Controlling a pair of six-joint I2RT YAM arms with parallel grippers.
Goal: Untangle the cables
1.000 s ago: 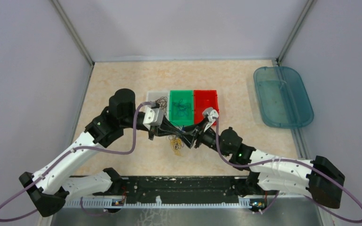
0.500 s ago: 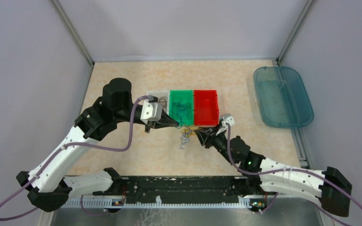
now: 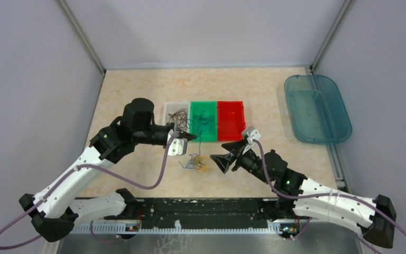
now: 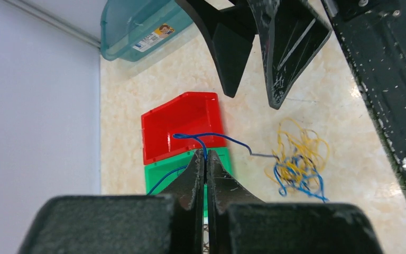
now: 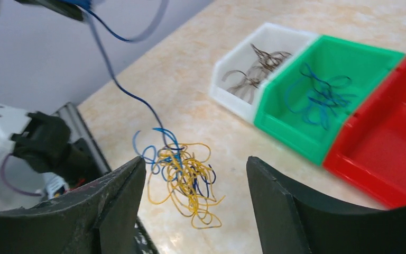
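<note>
Left wrist cam: left tool (image 4: 206, 157) is pinched shut on a blue wire (image 4: 214, 138) that runs down to the cables (image 4: 298, 161) on the desk (image 4: 349, 174). Right tool (image 5: 194, 164) is wide open with the pile dead ahead, so it's probably nearer to pin it.

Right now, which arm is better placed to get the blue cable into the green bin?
Left. The left gripper is shut on the blue cable, right beside the green bin. The right gripper is open, holding nothing, by the bundle on the table.
</note>
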